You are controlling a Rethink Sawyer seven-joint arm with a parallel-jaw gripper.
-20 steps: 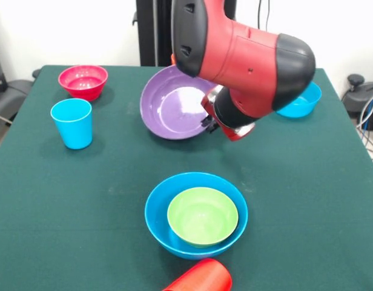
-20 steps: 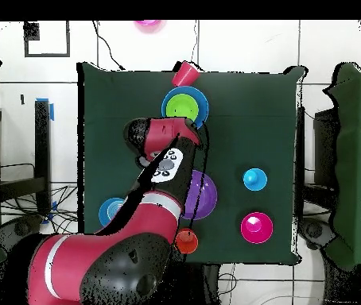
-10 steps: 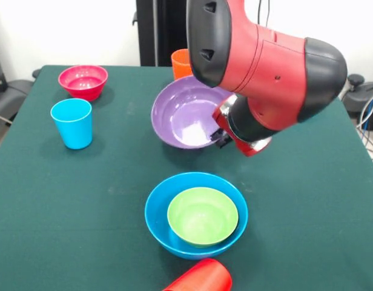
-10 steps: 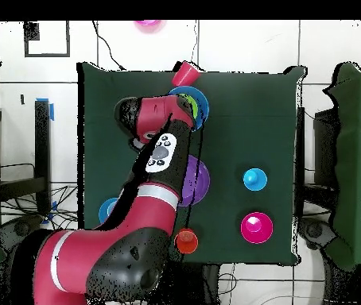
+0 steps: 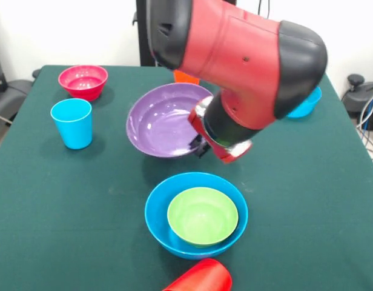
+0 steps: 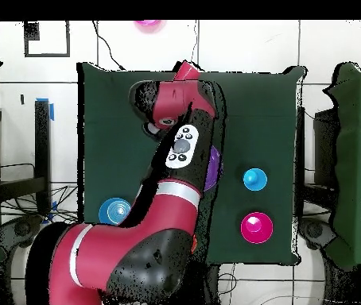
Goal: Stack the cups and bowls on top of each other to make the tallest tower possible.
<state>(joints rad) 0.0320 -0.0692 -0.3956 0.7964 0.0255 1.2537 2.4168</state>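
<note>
Front view: the red and black Sawyer arm [image 5: 241, 66] reaches down over the middle of the green-clothed table [image 5: 65, 206], and its gripper [image 5: 201, 145] sits at the rim of the large glossy purple plastic bowl [image 5: 159, 121]. That bowl hangs tilted above the cloth, its mouth turned toward the near edge and a little toward the left edge, its axis leaning well off vertical. The fingers are hidden behind the wrist and the bowl's wall, so whether they are clamped on the rim cannot be told, though the raised, tilted bowl suggests it is being carried.

As for progress, the tower is barely begun. Near the middle of the near edge a lime green plastic bowl [image 5: 203, 215] sits nested upright inside a wide blue plastic bowl [image 5: 159, 224]; that pair looks like the base, and the purple bowl hangs just behind it. Everything else looks loose: a light blue plastic tumbler [image 5: 71, 123] upright by the left edge, a small crimson bowl [image 5: 83, 80] at the far left corner, an orange tumbler [image 5: 185, 77] mostly hidden behind the arm, a second blue bowl [image 5: 306, 103] toward the far right corner, and a red plastic tumbler [image 5: 200, 277] lying on its side at the near edge, its long axis slanting out across that edge.
</note>
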